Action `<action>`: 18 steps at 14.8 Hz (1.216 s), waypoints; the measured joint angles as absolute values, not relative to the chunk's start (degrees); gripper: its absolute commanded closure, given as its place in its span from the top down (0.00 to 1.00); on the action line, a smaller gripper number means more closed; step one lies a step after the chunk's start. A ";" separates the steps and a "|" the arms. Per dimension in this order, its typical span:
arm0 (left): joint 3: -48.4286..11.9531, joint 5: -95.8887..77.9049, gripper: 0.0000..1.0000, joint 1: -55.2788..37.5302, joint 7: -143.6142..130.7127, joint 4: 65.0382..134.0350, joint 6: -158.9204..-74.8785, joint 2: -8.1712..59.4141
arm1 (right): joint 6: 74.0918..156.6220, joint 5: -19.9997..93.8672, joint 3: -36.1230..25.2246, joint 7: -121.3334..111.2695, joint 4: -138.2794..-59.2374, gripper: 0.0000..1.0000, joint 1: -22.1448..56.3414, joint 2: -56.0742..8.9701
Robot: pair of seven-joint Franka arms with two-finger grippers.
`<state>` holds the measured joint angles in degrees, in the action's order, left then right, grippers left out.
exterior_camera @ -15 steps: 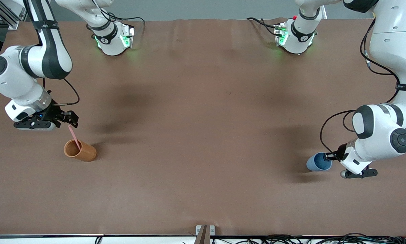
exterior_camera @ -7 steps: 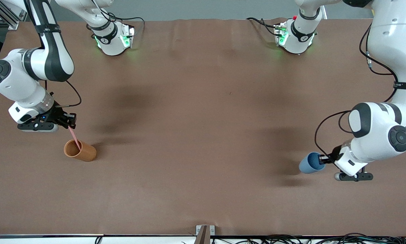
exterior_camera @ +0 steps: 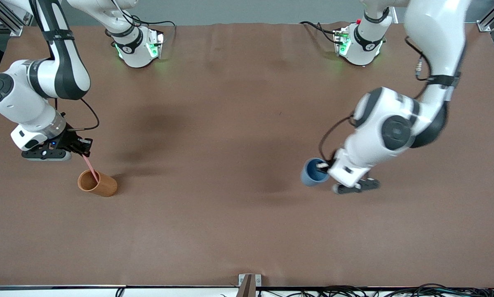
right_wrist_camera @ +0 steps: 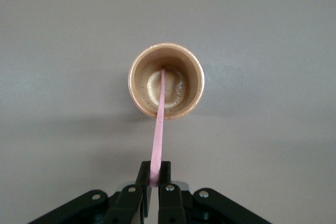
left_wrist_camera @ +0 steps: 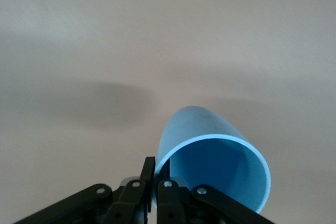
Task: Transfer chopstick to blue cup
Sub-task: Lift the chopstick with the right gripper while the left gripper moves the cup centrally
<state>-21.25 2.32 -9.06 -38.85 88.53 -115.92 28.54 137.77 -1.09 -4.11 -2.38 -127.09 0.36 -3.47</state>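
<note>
both grippers clamped: chopstick (right_wrist_camera: pixel 158 139), blue cup (left_wrist_camera: pixel 210 156).

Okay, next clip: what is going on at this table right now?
Both arms are busy. The right end effector is shut on the upper end of the pink chopstick, whose lower end stands in the orange-brown cup at the right arm's end of the table. The left end effector is shut on the rim of the blue cup and holds it tilted above the table. The chopstick is not yet in the blue cup.
</note>
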 measured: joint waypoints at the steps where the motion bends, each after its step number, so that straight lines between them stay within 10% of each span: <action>1: -21.26 3.60 0.00 -11.67 -42.96 88.66 -115.93 28.78 | 137.77 -1.09 -4.11 -2.38 -126.92 0.05 0.36 -3.47; 8: -20.75 8.78 0.00 -25.13 -65.05 84.49 -118.47 36.30 | 134.28 -1.09 -4.12 -2.38 -123.75 0.05 0.36 -3.47; 15: -20.51 9.27 0.03 -29.86 -71.26 82.70 -125.77 42.71 | 104.29 -1.09 -4.11 -2.36 -104.15 0.05 0.36 -3.07; 17: -20.51 9.27 0.20 -30.17 -71.27 82.60 -127.11 43.78 | 96.20 -1.09 -3.95 -2.33 -97.92 0.05 0.39 -2.91; 18: -20.51 9.27 0.56 -30.22 -71.27 82.59 -127.73 44.12 | 93.11 -1.08 -3.82 -2.19 -95.24 0.05 0.44 -2.84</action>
